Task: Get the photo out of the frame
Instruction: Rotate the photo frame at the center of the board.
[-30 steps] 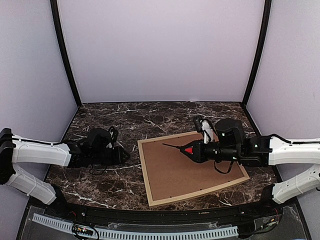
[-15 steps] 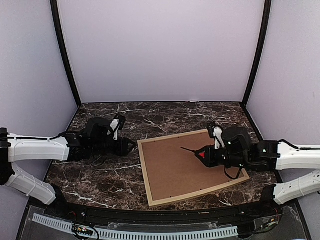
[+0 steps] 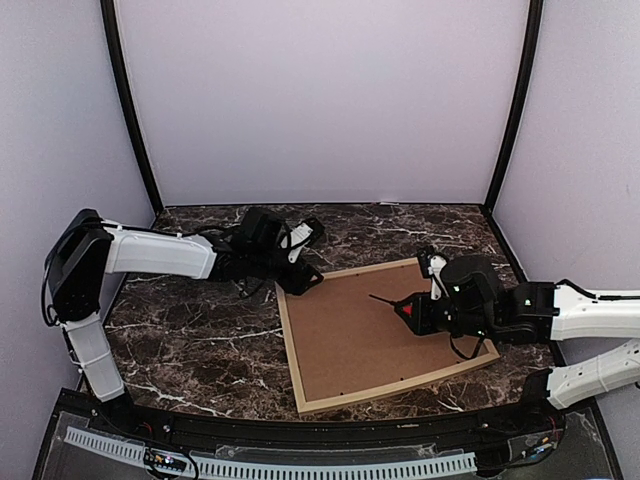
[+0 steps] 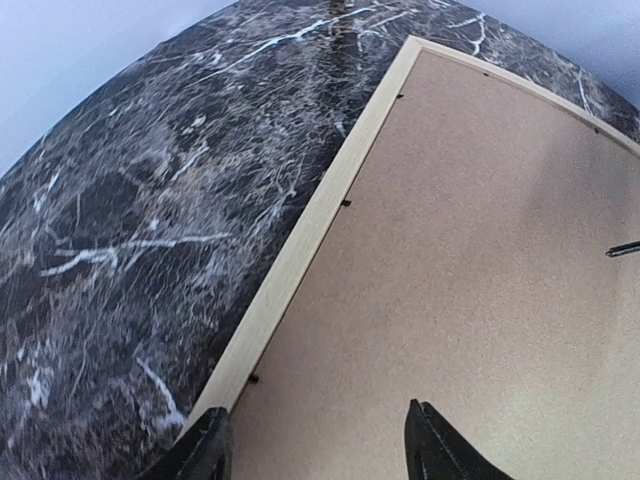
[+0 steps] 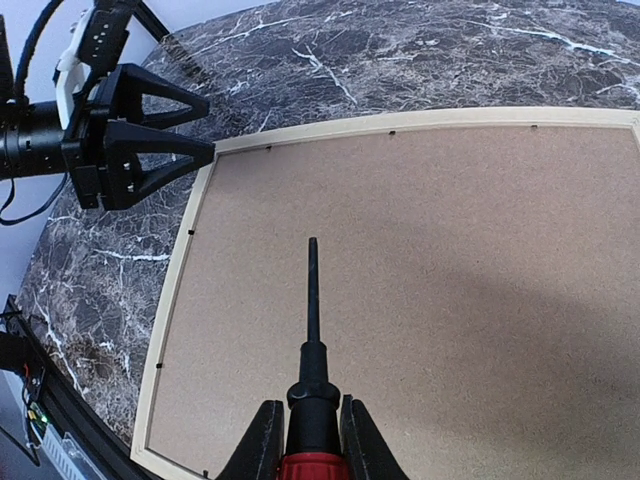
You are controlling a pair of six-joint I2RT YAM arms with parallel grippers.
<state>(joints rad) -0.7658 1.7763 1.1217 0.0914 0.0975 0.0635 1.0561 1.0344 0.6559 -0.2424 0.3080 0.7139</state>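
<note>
Shows frame [image 3: 287, 340] lying back-up & skewed on the dark marble desk [image 3: 200, 340], toward its R side, w/ brown backing board [image 3: 360, 330] filling it & hiding the photo. Finds L hand [image 5: 205, 126] released, fingers wide apart w/ nothing between, at frame's far-L corner, lower tip just beside the wood. Finds R hand [image 5: 312, 440] clenched on a red-handled screwdriver [image 5: 311, 330], black shaft pointing out over the board's middle; contact w/ board can't be told.

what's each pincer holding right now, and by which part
Right pincer grips a screwdriver by its handle end. Left pincer is open, holding nothing.
</note>
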